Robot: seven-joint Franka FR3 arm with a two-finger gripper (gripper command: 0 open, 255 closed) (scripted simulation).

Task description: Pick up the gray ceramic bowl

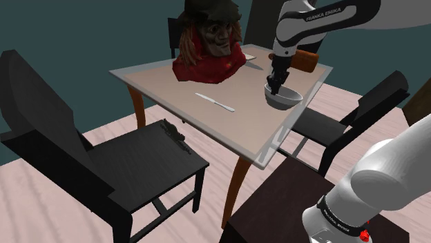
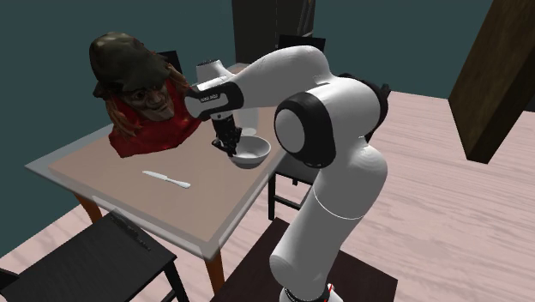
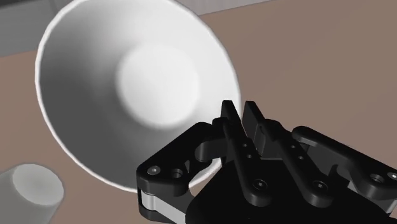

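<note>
The bowl (image 1: 284, 99) is pale grey-white and sits near the table's edge at the shoulder view's right. The black gripper (image 1: 275, 85) comes down from above onto the bowl's near rim. In the wrist view the two fingers (image 3: 231, 125) stand close together with the rim of the bowl (image 3: 137, 76) clasped between them. From the second exterior view the bowl (image 2: 254, 151) hangs level under the gripper (image 2: 230, 144). Whether its base touches the table I cannot tell.
A bust of a man in a hat and red garment (image 1: 208, 43) stands at the table's far side. A pale knife (image 1: 215, 102) lies mid-table. Black chairs (image 1: 103, 155) (image 1: 352, 114) flank the glass-edged table (image 1: 266, 153). A small white cylinder (image 3: 33, 191) lies beside the bowl.
</note>
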